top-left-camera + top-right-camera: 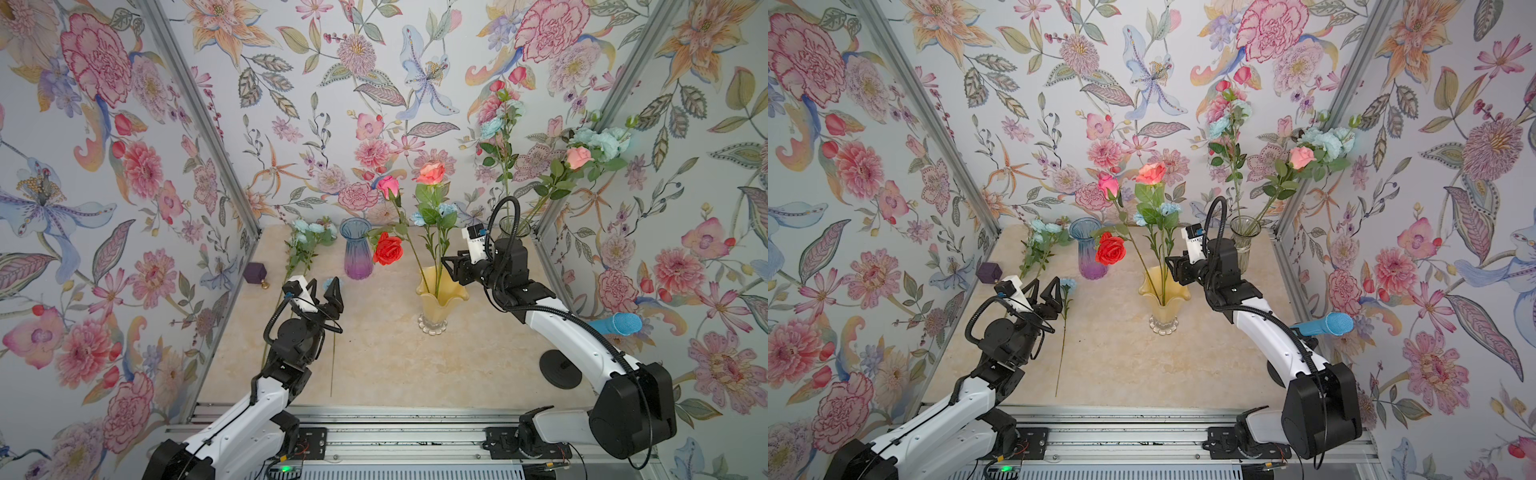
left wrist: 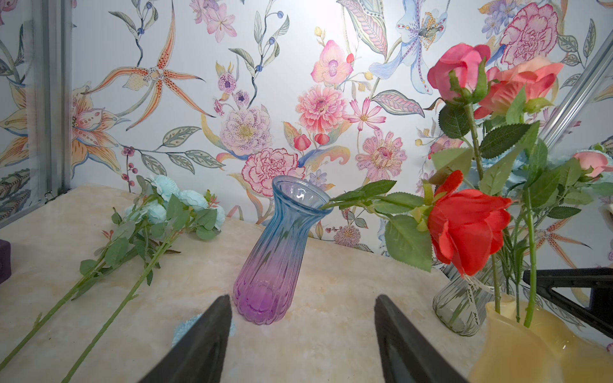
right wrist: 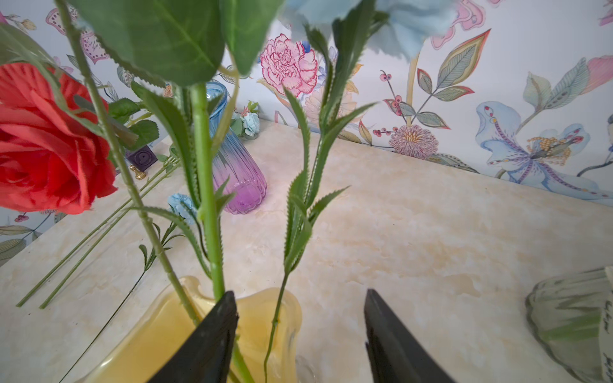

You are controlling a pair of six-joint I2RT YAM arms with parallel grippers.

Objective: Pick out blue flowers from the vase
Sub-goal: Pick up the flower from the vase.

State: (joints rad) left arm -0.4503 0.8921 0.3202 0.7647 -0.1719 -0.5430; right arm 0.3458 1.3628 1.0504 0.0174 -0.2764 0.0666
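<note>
The yellow vase (image 1: 436,305) (image 3: 156,341) stands mid-table holding a red rose (image 1: 387,248), pink and coral roses, and blue flowers (image 1: 448,209) on a thin stem (image 3: 276,315). My right gripper (image 1: 449,268) (image 3: 300,298) is open at the vase's rim. That thin stem stands between its fingers, untouched. My left gripper (image 1: 324,291) (image 2: 302,298) is open and empty, well above the table. A single blue flower (image 1: 1068,284) (image 2: 180,328) lies below it. A blue spray (image 1: 311,232) (image 2: 172,199) lies at the back left.
A blue-to-purple glass vase (image 1: 356,249) stands at the back. A clear vase (image 1: 514,228) in the back right corner holds more blue blooms (image 1: 602,139) and a pink rose. A purple cube (image 1: 254,272) sits far left. A blue microphone (image 1: 619,324) on a black base (image 1: 560,369) stands at right.
</note>
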